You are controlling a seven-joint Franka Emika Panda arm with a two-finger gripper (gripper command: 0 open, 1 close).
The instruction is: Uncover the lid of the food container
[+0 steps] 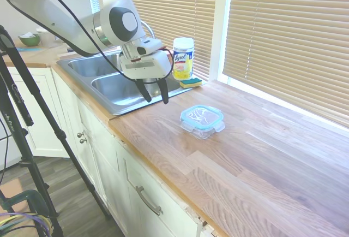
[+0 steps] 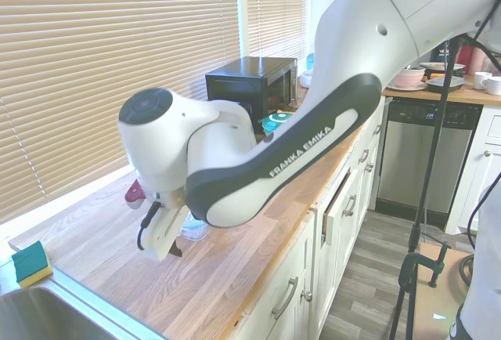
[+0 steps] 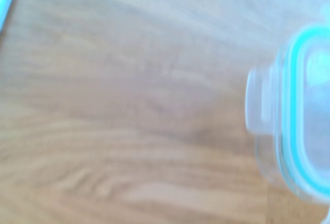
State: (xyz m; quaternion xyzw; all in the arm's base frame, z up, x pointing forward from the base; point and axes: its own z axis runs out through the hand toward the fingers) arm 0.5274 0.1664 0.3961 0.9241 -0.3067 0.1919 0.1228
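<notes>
First exterior view has the lid [image 1: 202,116] sitting on the food container [image 1: 203,128] mid-counter [image 1: 262,155], bare wood all round. Jaws [image 1: 154,92] hang open just above the sink [image 1: 114,87] edge, near the Lysol canister [image 1: 183,58] and blinds [image 1: 283,35].

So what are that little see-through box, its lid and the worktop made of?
The food container looks like clear glass or plastic: its walls are transparent and glossy, and which one cannot be told. The lid seems to be clear plastic with a teal, rubbery-looking rim seal and side flaps. The countertop looks like wood: long planks with visible grain and a soft sheen.
</notes>
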